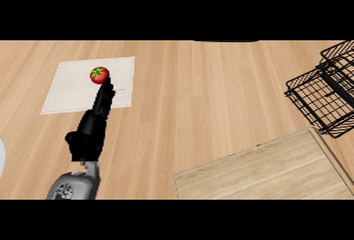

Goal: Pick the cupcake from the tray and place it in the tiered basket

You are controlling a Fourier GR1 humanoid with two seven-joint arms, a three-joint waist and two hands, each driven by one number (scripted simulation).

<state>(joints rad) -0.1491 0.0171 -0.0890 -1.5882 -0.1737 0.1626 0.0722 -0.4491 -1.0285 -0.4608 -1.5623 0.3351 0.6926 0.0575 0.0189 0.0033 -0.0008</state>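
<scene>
A small red round thing with a green top sits near the far edge of the flat white tray at the upper left; it looks more like a tomato than a cupcake. My left hand stretches from the lower left over the tray, fingers straight, and their tips reach the near side of the red thing. Nothing is held. The black wire tiered basket stands at the right edge, partly cut off. My right hand does not show.
A light wooden board lies at the lower right, just in front of the basket. A sliver of a white round object shows at the left edge. Bare wooden counter lies between tray and basket.
</scene>
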